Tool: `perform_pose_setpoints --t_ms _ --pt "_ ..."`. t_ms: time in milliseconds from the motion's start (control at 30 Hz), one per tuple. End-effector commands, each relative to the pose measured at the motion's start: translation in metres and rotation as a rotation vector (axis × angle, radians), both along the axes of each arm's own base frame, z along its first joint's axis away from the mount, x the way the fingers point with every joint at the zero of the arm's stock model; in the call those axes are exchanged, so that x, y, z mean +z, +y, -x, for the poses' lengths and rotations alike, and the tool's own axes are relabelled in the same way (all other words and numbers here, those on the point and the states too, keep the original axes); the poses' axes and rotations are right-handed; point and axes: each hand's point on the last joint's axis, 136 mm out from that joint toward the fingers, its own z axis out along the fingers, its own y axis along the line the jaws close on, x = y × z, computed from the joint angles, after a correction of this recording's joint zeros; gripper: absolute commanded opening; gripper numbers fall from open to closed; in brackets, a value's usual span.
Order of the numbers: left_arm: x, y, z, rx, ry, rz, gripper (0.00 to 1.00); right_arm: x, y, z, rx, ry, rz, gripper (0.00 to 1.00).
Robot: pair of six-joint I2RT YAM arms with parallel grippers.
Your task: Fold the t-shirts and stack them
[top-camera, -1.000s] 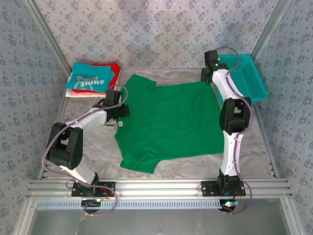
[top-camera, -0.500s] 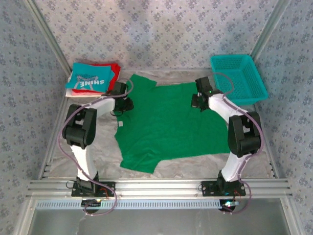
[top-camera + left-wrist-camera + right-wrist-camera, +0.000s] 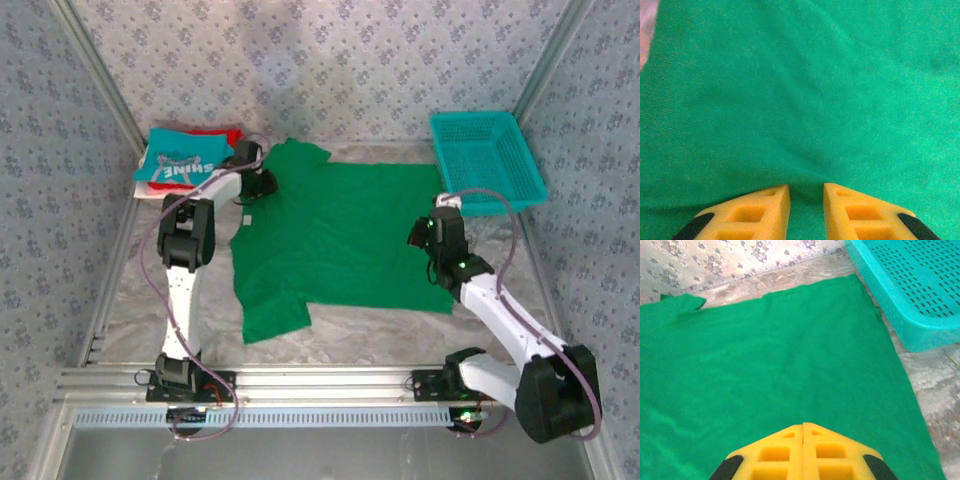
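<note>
**Around the work surface: basket, cover, walls, rails**

A teal plastic mesh basket [image 3: 495, 203] [image 3: 920, 335] sits at the far right corner of the tabletop [image 3: 400, 335] [image 3: 940, 390], tilted slightly off square to its edges. The tabletop wears a crinkled, silvery-grey covering. Blue-grey walls [image 3: 330, 70] [image 3: 715, 260] printed with small floral motifs enclose the far and side edges. Ribbed aluminium rails [image 3: 330, 382] run along the near edge.

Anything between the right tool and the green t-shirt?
Nothing visible. The right tool, shut, is directly over the green t-shirt, well above the bare cloth. The teal mesh basket stands off to the side, past the shirt's edge.
</note>
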Motion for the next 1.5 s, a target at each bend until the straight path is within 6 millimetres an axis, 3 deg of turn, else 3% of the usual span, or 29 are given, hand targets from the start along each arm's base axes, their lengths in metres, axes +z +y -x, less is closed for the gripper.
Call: perform_pose_setpoints --t_ms 0,100,267,367,467,567,833,1000,1133,1467 --pt "-0.019 0.014 0.002 -0.005 0.102 -0.059 0.25 0.002 -0.009 0.006 -0.041 0.005 0.019 0.03" --pt "0.014 0.017 -0.012 -0.005 0.044 -0.080 0.26 0.006 -0.014 0.009 -0.052 0.023 0.023 0.05" --pt "0.104 0.021 -0.004 0.001 -0.108 -0.070 0.31 0.008 -0.025 0.008 -0.083 0.076 -0.028 0.13" --pt "0.165 0.028 0.029 0.017 -0.235 -0.044 0.35 0.002 -0.027 0.008 -0.086 0.121 -0.045 0.22" --pt "0.203 0.038 0.084 0.036 -0.341 -0.037 0.42 -0.011 -0.025 0.016 -0.083 0.192 -0.073 0.30" --pt "0.190 0.052 0.148 0.055 -0.307 -0.043 0.49 -0.021 -0.024 0.024 -0.070 0.238 -0.098 0.38" --pt "0.084 0.089 0.321 0.116 0.054 -0.054 0.51 -0.067 0.001 0.064 0.055 0.357 -0.140 0.42" --pt "0.041 0.093 0.393 0.188 0.225 -0.009 0.52 -0.075 0.018 0.066 0.130 0.333 -0.099 0.44" --pt "0.026 0.087 0.417 0.212 0.270 0.014 0.52 -0.068 0.024 0.060 0.147 0.288 -0.058 0.45" --pt "0.011 0.079 0.426 0.155 0.342 -0.047 0.50 -0.065 0.021 0.061 0.135 0.276 -0.011 0.45"
